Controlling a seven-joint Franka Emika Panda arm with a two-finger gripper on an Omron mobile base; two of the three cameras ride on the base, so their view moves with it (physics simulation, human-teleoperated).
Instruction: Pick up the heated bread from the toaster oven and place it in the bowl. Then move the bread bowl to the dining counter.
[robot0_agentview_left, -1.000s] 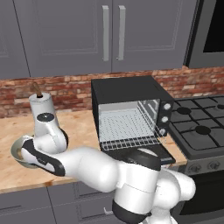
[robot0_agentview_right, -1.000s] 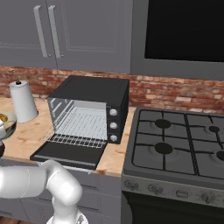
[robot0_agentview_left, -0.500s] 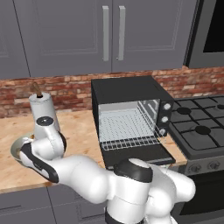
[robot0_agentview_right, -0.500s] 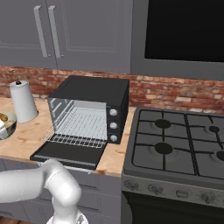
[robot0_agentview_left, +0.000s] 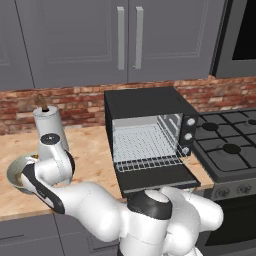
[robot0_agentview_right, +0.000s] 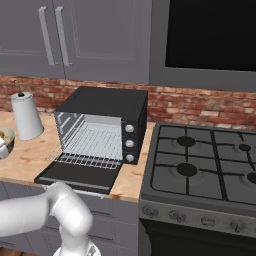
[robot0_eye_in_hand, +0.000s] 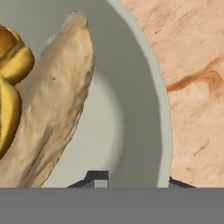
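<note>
The heated bread (robot0_eye_in_hand: 11, 92) already lies in the bowl (robot0_eye_in_hand: 151, 109) beside a pale loaf (robot0_eye_in_hand: 57, 109) on the tabletop (robot0_agentview_left: 95, 150); the hand (robot0_eye_in_hand: 133, 181) straddles the rim, grip unconfirmed; carrying remains.

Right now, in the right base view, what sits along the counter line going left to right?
Bowl at the left edge → paper towel roll → toaster oven with its door dropped open → stove with burners.
</note>
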